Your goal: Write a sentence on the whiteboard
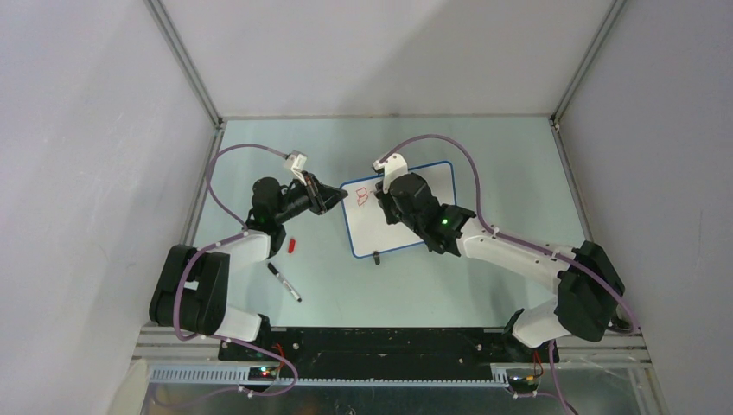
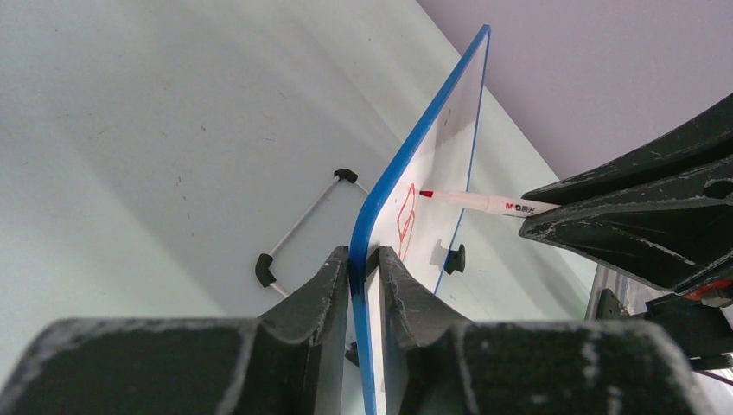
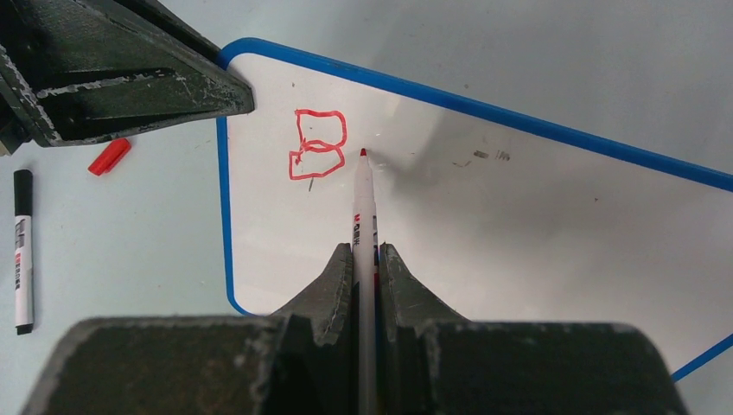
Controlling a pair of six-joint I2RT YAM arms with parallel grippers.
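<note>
One whiteboard (image 1: 370,226), white with a thin blue rim and rounded corners, raised above the middle of the pale green table (image 1: 484,156), set slightly askew, between the two arms

One letter of the sentence (image 3: 317,144) present: a red, angular "B" in the upper left corner of the writing surface; seen from above as a small red mark (image 1: 362,198), seen edge-on from the left wrist as a thin red outline (image 2: 406,216)

One black clip foot (image 1: 377,257) on the near long edge of the board

Item, left gripper (image 1: 333,197): jaws drawn narrow and pinching the blue rim at the board's left edge, one finger on each face (image 2: 363,259); its black body overlaps the board's corner in the right wrist view (image 3: 121,78)

Item, right gripper (image 3: 366,255): jaws closed tight on a red marker (image 3: 366,216), white barrel, uncapped; gripper positioned over the left half of the board (image 1: 391,206); red tip pointed at the surface just right of the "B", actual contact not discernible

Off the board, on the table to its left:
- one red cap (image 1: 292,245), loose, near the left arm
- one black marker (image 1: 283,282), capped, lying flat nearer the arm bases, apart from the red cap
</note>
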